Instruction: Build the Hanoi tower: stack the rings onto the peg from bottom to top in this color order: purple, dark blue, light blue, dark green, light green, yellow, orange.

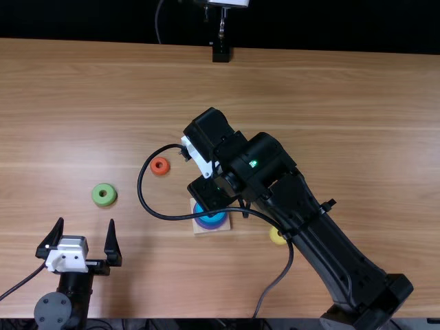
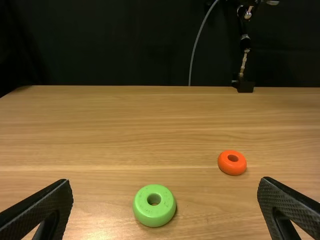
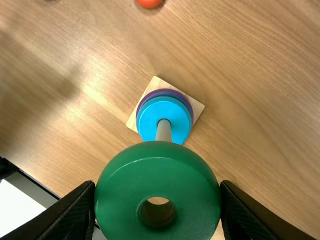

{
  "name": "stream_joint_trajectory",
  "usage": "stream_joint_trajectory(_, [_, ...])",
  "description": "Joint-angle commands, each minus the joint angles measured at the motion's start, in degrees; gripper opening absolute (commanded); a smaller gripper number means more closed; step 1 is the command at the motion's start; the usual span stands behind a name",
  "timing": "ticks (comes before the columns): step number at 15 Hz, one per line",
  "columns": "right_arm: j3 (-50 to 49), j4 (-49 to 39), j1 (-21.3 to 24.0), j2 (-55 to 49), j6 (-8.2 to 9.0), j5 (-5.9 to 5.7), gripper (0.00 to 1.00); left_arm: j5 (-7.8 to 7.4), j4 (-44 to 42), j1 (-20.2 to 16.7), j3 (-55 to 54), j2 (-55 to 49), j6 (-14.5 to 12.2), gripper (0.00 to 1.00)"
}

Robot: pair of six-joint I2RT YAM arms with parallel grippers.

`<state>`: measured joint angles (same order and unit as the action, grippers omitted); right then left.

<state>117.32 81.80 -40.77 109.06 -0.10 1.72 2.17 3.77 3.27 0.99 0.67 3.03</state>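
Dark green ring (image 3: pixel 157 172), now due, fills the right claw (image 3: pixel 159 186); left claw (image 1: pixel 86 221) gapes. Centre over the peg (image 3: pixel 163 131), then lower.

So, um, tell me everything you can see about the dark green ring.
The dark green ring is a thick, round, doughnut-like piece with a rounded edge and a round hole through its middle. Its surface is smooth and glossy, perhaps painted wood or plastic, with no visible damage. The right gripper holds it, one finger against each side. It overlaps part of the peg in the right wrist view, beside the light blue ring, but no peg pokes up through its hole.
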Motion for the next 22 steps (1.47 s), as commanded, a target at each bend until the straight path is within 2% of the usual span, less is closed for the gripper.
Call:
stream_joint_trajectory(1, [0.19,-0.21,-0.36,-1.56,0.10,0.18,0.00,0.04,0.87,-0.54,-0.99,-0.67,-0.50,1.00])
stream_joint_trajectory(15, [0.28,-0.42,-0.18,-1.56,-0.01,0.18,0.00,0.04,0.87,-0.54,-0.99,-0.67,-0.50,1.00])
stream_joint_trajectory(19, [-0.25,-4.85,-0.01,-1.39,0.10,0.08,0.00,0.04,0.87,-0.54,-0.99,-0.67,-0.50,1.00])
stream_joint_trajectory(22, [-2.71,-4.85,-0.01,-1.48,-0.01,0.18,0.00,0.04,0.87,-0.54,-0.99,-0.67,-0.50,1.00])
